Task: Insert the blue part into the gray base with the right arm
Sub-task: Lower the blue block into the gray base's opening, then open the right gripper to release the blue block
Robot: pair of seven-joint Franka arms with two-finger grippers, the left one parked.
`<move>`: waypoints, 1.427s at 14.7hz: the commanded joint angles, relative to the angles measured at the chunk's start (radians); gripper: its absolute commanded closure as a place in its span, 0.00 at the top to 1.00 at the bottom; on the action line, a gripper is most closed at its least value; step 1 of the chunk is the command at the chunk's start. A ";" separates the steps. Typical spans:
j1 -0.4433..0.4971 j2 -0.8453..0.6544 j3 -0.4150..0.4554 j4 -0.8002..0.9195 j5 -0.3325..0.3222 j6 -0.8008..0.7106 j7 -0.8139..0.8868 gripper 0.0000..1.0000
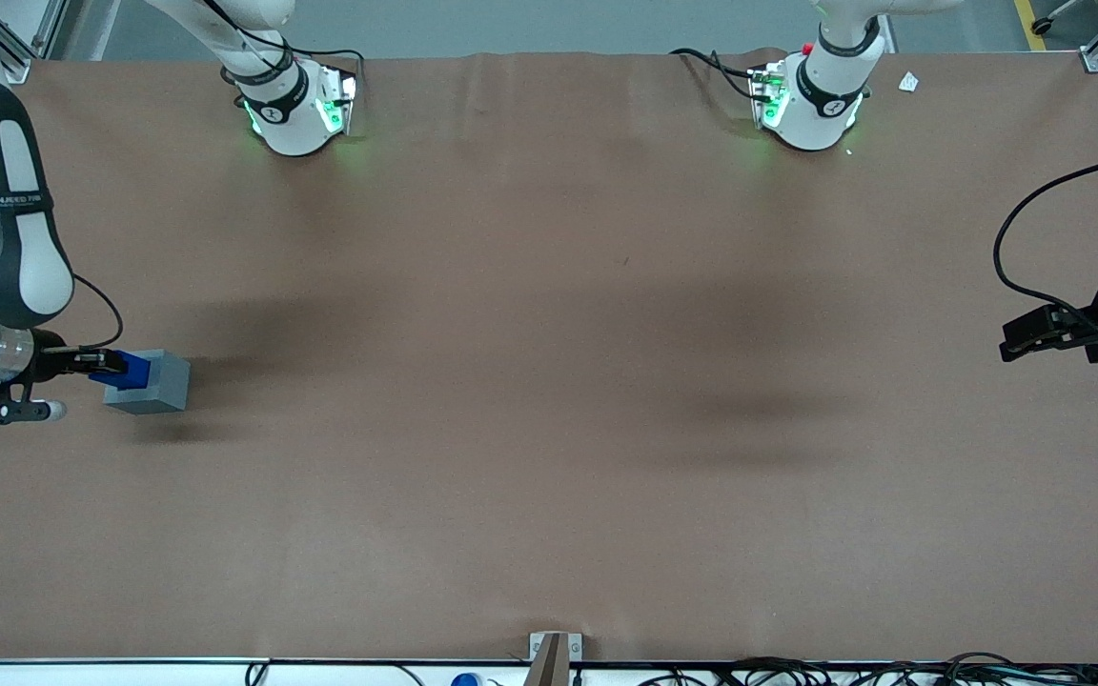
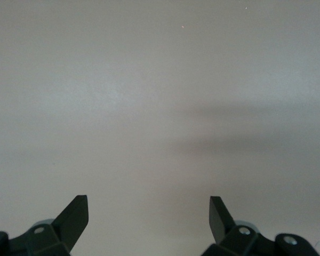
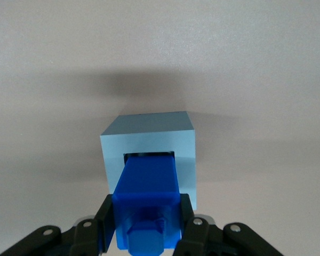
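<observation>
My gripper (image 3: 146,226) is closed down to the width of the blue part (image 3: 148,192), one black finger (image 3: 108,224) pressed on each side of it, so I have the block firmly pinched near its knobbed end. From the wrist camera I see the knob facing the lens and the block's other end already reaching into the square recess of the gray base (image 3: 149,144); the blue body fills most of that opening, and I cannot tell how deep it sits.

From the front camera, the gripper (image 1: 91,363) sits at the working arm's end of the table, roughly at nine o'clock in that picture. The blue part (image 1: 128,371) pokes out of the gray base (image 1: 153,383) on the gripper's side, with the base held above the brown table (image 1: 549,381) and casting a dark shadow. The right arm (image 1: 6,248) bends down to it from about ten o'clock.
</observation>
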 commanded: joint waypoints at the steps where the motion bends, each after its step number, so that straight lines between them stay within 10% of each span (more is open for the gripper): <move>1: -0.014 0.011 0.014 -0.012 -0.016 0.025 0.021 0.15; 14: -0.014 0.025 0.015 -0.013 -0.013 0.047 0.022 0.10; 21: -0.013 0.021 0.015 0.001 -0.012 0.015 0.021 0.86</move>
